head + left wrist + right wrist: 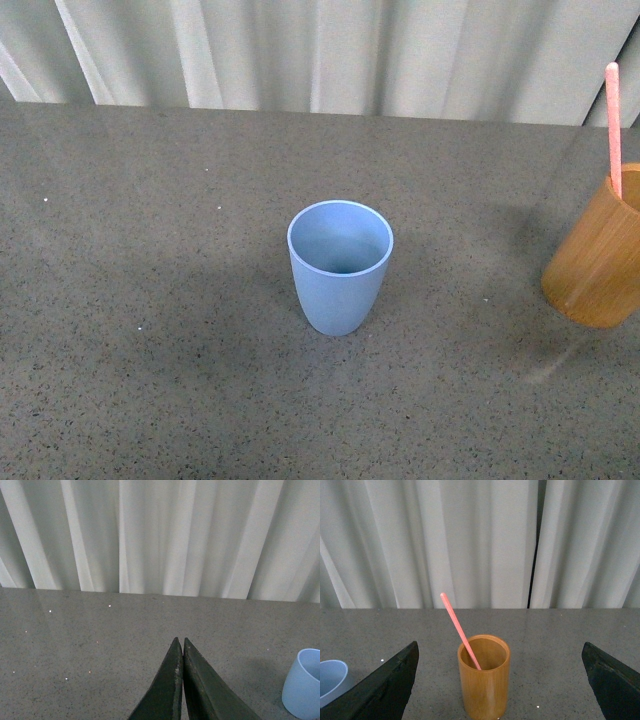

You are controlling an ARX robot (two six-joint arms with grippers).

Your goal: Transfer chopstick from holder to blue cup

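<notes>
Straight ahead of the right gripper (500, 650), its jaws spread wide, the chopstick (460, 634) was seen standing in the holder (484, 692), tilted off upright. The left gripper (180, 645), pressed together, was probably farther off, nearer the blue cup (340, 268).

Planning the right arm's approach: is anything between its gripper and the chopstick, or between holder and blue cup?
Nothing visible. The open right gripper faces the chopstick in the holder unobstructed; only bare table lies toward the blue cup.
</notes>
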